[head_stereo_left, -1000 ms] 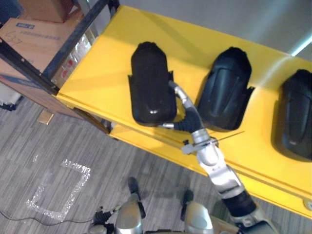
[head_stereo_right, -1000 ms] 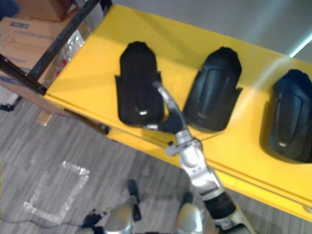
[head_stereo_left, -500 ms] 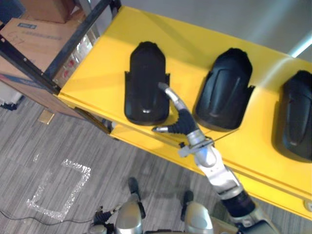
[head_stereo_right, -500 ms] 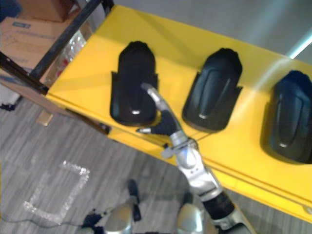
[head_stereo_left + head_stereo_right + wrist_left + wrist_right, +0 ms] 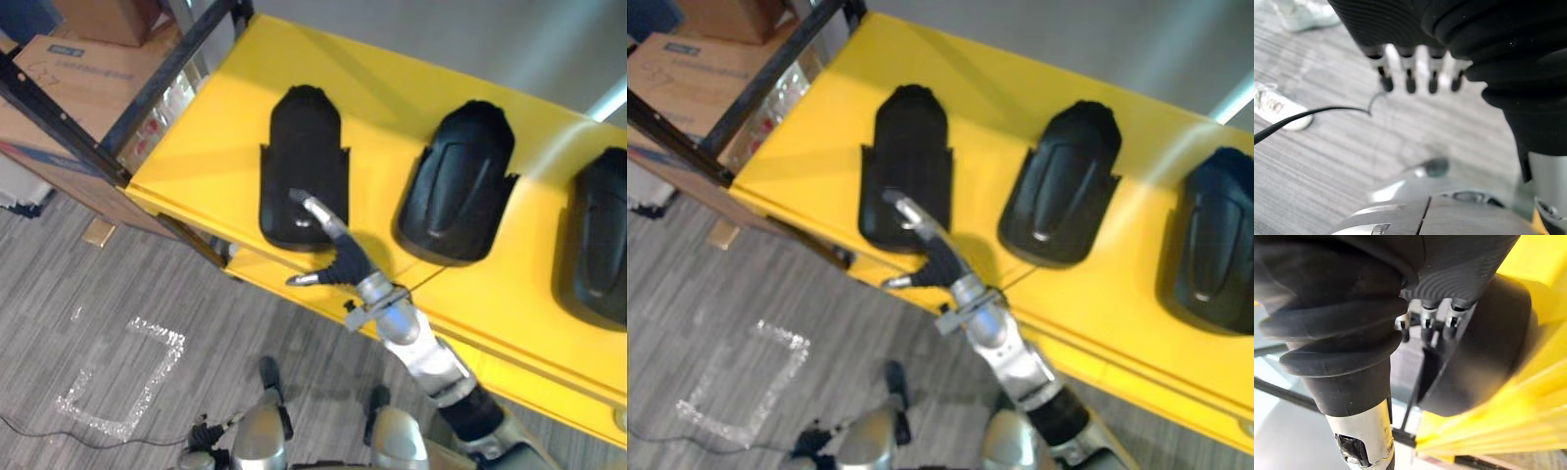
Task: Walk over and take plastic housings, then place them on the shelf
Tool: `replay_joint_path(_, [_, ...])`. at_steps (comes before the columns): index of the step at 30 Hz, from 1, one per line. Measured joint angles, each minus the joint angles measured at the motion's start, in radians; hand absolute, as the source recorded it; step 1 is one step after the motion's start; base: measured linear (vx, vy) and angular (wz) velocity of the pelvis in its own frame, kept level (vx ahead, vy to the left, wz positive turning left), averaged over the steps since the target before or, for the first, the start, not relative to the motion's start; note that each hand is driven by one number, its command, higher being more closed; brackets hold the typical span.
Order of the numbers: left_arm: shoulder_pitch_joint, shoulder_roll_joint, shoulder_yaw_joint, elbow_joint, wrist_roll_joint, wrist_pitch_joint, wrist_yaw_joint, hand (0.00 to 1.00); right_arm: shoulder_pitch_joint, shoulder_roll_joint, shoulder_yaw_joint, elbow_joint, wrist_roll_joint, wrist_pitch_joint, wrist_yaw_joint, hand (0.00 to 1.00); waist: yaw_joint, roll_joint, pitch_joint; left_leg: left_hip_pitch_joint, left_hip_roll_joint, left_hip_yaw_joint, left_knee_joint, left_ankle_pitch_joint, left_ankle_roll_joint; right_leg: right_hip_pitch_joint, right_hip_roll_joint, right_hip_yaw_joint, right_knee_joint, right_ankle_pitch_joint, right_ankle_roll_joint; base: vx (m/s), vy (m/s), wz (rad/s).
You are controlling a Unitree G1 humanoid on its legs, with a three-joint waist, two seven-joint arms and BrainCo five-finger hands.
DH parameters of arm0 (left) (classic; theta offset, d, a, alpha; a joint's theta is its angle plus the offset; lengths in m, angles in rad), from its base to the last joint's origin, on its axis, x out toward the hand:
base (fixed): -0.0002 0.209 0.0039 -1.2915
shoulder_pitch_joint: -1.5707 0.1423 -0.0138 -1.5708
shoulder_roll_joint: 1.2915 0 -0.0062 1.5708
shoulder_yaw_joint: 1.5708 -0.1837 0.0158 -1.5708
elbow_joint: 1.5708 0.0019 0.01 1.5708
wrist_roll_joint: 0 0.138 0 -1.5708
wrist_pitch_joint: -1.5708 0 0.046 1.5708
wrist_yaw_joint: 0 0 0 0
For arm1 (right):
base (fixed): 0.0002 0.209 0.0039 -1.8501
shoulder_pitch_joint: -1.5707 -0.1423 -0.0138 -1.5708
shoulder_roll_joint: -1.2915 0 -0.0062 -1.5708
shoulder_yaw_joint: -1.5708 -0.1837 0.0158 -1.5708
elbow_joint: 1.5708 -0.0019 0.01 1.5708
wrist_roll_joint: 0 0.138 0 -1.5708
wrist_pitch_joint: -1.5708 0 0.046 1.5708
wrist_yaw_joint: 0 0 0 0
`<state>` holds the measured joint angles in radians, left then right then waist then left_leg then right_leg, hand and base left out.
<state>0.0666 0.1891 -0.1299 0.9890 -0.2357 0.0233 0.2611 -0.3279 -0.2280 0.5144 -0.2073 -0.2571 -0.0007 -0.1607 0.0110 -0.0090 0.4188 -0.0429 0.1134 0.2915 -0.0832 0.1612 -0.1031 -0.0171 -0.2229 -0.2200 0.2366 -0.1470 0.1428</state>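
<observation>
Housings [image 5: 305, 157] on shelf [image 5: 392, 90] (boxes [image 5: 71, 70] beside)

Yellow shelf [image 5: 392, 88] carries left housing [image 5: 304, 147], middle housing [image 5: 460, 181], right housing [image 5: 600, 235], apart.

R hand [image 5: 1449, 284]: ribbed cover up close, fingers [image 5: 1426, 322] straight, not curled round anything. Tips sit at thin edge of black housing [image 5: 1488, 347]; contact unclear. Housing lies on yellow shelf [image 5: 1542, 264], rounded end by shelf's front lip. Dark frame bar [image 5: 1281, 389] off to one side.

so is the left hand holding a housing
No, the left hand hangs with straight fingers over the floor, holding nothing.
</observation>
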Motion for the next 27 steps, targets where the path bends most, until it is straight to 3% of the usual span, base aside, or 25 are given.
replay_joint_path(3, [0.000,0.000,-0.001,0.000,0.000,0.000,0.001,0.00,0.000,0.004,-0.015,0.001,-0.037,-0.024,-0.114,0.00,0.000,0.000,0.000,0.000,0.000,0.000,0.000,0.000,0.000,0.000,0.000,0.000,-0.001,0.000,0.000,0.00,0.000,0.00])
replay_joint_path(6, [0.000,0.000,-0.002,0.000,0.000,-0.001,0.003,0.00,0.000,0.026,-0.072,0.000,-0.092,-0.092,-0.244,0.00,-0.001,0.000,0.000,0.001,0.000,0.001,0.000,0.000,0.000,0.000,0.000,0.001,-0.002,0.000,0.000,0.00,0.000,0.00])
replay_joint_path(10, [0.000,0.001,-0.005,0.000,0.000,0.000,0.008,0.00,0.000,0.041,-0.105,-0.007,-0.115,-0.154,-0.312,0.00,-0.001,0.000,0.000,0.006,0.000,0.006,0.000,0.000,0.000,0.001,0.000,0.006,-0.003,0.000,0.000,0.00,0.000,-0.02])
replay_joint_path(13, [0.001,0.001,-0.007,0.000,0.000,0.000,0.008,0.00,0.000,0.043,-0.112,-0.027,-0.115,-0.192,-0.323,0.00,-0.002,0.000,0.000,0.009,0.000,0.011,0.000,0.000,0.000,0.001,0.000,0.011,-0.003,0.002,0.002,0.00,0.000,-0.05])
replay_joint_path(17, [0.001,0.002,-0.009,0.000,-0.001,0.000,0.008,0.00,0.000,0.046,-0.112,-0.044,-0.113,-0.183,-0.309,0.00,-0.003,0.000,0.000,0.012,0.000,0.013,0.000,0.000,0.000,0.001,0.000,0.013,-0.005,0.003,0.003,0.00,0.000,-0.01])
replay_joint_path(19, [0.002,0.002,-0.010,0.000,-0.001,0.000,0.008,0.00,0.000,0.046,-0.112,-0.054,-0.111,-0.157,-0.284,0.00,-0.003,0.000,0.000,0.014,0.000,0.016,0.000,-0.001,0.001,0.001,0.000,0.017,-0.005,0.003,0.004,0.00,0.000,-0.05])
replay_joint_path(21, [0.002,0.002,-0.011,0.001,-0.001,0.001,0.008,0.00,0.002,0.046,-0.111,-0.053,-0.109,-0.100,-0.249,0.00,-0.005,0.000,0.000,0.017,0.000,0.021,0.000,-0.001,0.002,0.001,0.000,0.023,-0.005,0.004,0.005,0.00,0.005,-0.06])
replay_joint_path(27, [0.003,0.002,-0.012,0.004,-0.002,0.001,0.011,0.00,0.010,0.044,-0.109,-0.037,-0.080,-0.055,-0.226,0.00,-0.016,0.001,-0.001,0.017,0.000,0.022,0.000,-0.001,0.002,0.001,0.000,0.024,-0.007,0.006,0.008,0.00,0.000,0.00])
